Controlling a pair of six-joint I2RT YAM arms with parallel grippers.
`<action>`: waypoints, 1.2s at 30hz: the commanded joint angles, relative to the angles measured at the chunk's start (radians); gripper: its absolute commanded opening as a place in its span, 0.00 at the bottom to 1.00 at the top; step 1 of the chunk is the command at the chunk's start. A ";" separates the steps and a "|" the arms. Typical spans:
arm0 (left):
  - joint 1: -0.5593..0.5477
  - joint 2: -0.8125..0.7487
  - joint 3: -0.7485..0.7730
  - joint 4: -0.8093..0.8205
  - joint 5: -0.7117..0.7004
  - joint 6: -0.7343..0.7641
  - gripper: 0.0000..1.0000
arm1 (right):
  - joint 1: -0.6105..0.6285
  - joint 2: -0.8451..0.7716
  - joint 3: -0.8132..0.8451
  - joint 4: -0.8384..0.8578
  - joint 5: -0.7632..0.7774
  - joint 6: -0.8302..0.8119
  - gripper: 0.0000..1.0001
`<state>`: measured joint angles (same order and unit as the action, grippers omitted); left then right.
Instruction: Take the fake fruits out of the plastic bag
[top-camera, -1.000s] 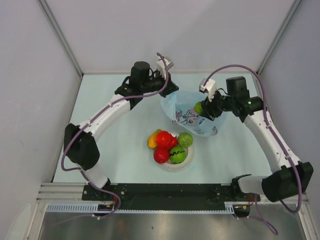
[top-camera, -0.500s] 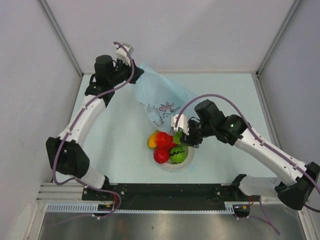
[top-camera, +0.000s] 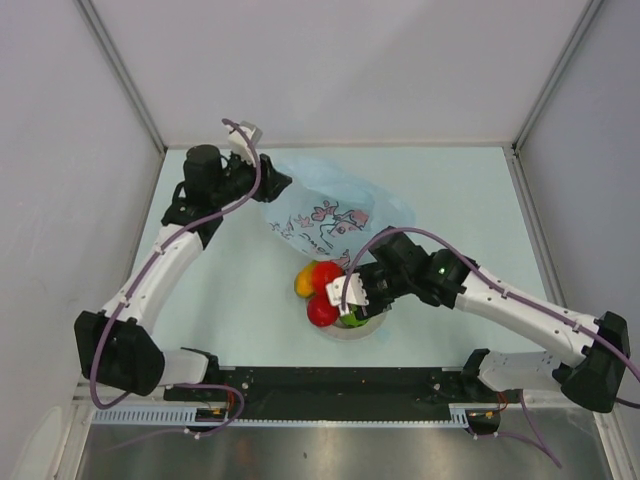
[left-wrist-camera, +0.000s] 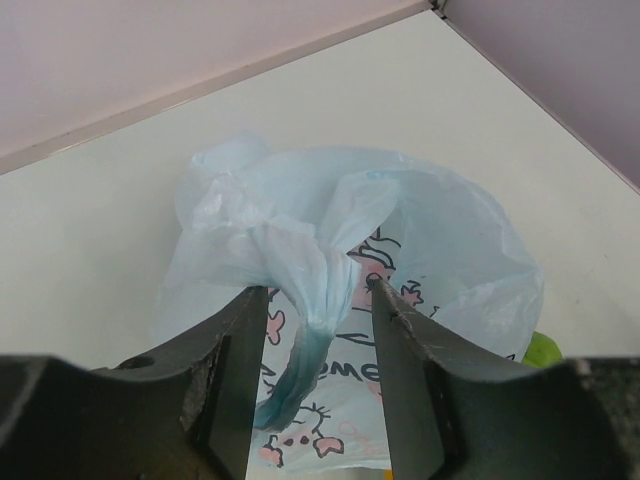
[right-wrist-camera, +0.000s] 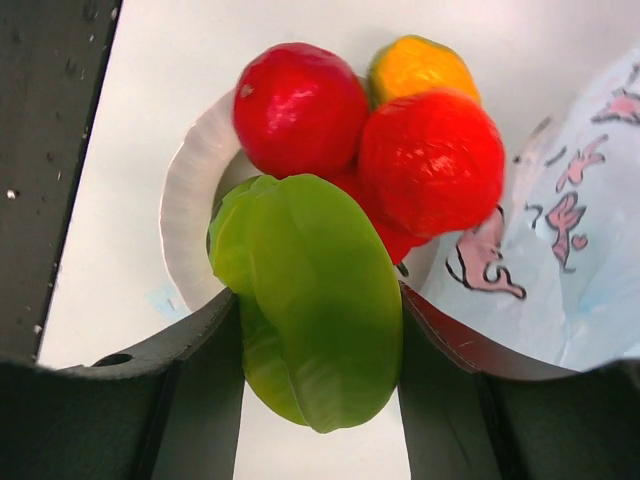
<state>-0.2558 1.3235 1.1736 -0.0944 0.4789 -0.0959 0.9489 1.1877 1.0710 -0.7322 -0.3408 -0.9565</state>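
Note:
The light-blue plastic bag (top-camera: 330, 212) with its cartoon print lies crumpled on the table behind the white plate (top-camera: 374, 327). My left gripper (top-camera: 268, 186) is at the bag's left end. In the left wrist view the left gripper (left-wrist-camera: 318, 293) stands open, and a twisted strand of the bag (left-wrist-camera: 310, 290) hangs loose between the fingers. My right gripper (top-camera: 352, 300) is over the plate, and the right wrist view shows the right gripper (right-wrist-camera: 320, 300) shut on a green fake fruit (right-wrist-camera: 315, 290). On the plate (right-wrist-camera: 188, 215) sit three red fruits (right-wrist-camera: 300, 105) (right-wrist-camera: 430, 160), an orange one (right-wrist-camera: 415, 65) and two green ones.
Grey walls close in the table at the left, right and back. A black rail (top-camera: 330, 380) with the arm bases runs along the near edge. The bag (right-wrist-camera: 575, 270) lies right beside the plate.
The right arm carried the green fruit from the bag to above the plate. The left arm swung left, pulling the bag, then opened its jaws, freeing the twisted strand.

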 joint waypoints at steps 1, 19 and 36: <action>0.004 -0.070 -0.018 0.002 -0.023 0.008 0.51 | 0.025 -0.002 -0.031 0.048 -0.029 -0.183 0.30; 0.067 -0.196 -0.127 0.009 0.013 -0.027 0.54 | 0.010 0.090 -0.103 0.120 -0.024 -0.364 0.40; 0.081 -0.191 -0.144 0.036 0.044 -0.054 0.54 | -0.032 0.072 -0.143 0.171 -0.021 -0.406 0.69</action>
<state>-0.1852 1.1515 1.0397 -0.0906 0.4938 -0.1307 0.9226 1.2797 0.9413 -0.5953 -0.3504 -1.3354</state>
